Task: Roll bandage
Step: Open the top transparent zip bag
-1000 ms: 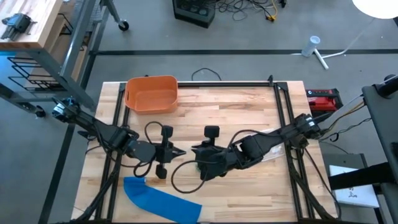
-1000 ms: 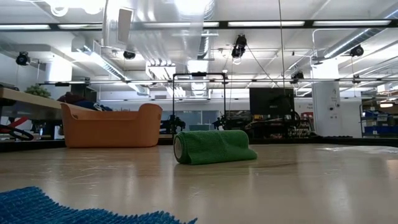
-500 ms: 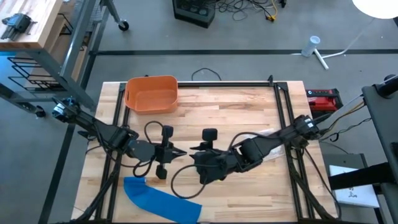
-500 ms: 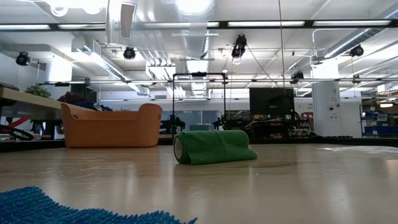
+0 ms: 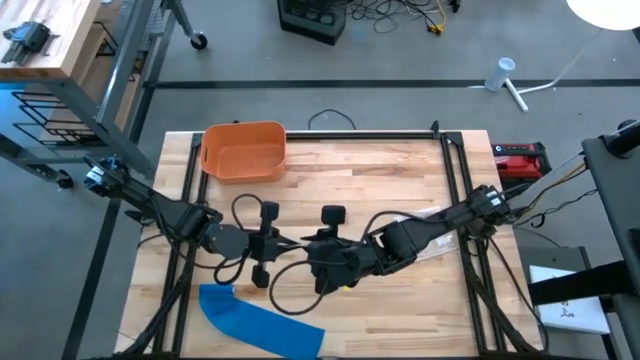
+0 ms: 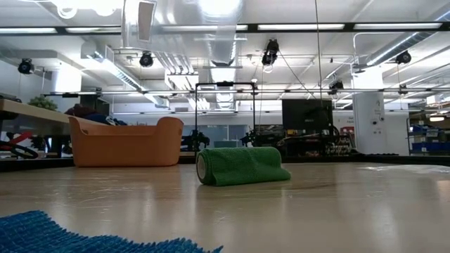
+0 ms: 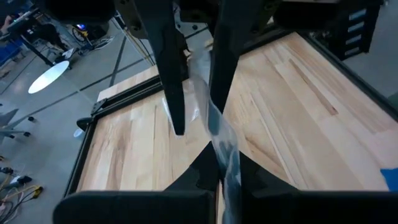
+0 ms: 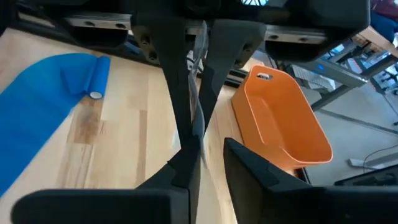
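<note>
Above the table's middle, my left gripper (image 5: 292, 245) is shut on a thin translucent strip (image 7: 214, 121). My right gripper (image 5: 310, 248) faces it tip to tip and stands open. Its fingers stand on either side of the same strip (image 8: 198, 106), which runs on toward the right arm. A blue bandage (image 5: 258, 322) lies spread at the near left, its far end rolled up (image 8: 94, 74). A green bandage roll (image 6: 239, 166) lies on its side on the table in the low view; the arms hide it in the high view. My left gripper pinches the translucent strip (image 7: 224, 158) between its two fingertips, coming from the table's left and slanting slightly down. The strip is lifted clear of the table and runs on nearly straight toward the right arm. My right gripper: whether its fingers (image 7: 217, 93) touch the strip, I cannot tell.
An orange bin (image 5: 244, 150) stands at the far left of the wooden table (image 5: 380, 170). Black cables (image 5: 290, 285) loop in the air beside both grippers. A clear sheet (image 5: 432, 216) lies under the right arm. A black frame rail (image 5: 450, 180) runs along the table's right side.
</note>
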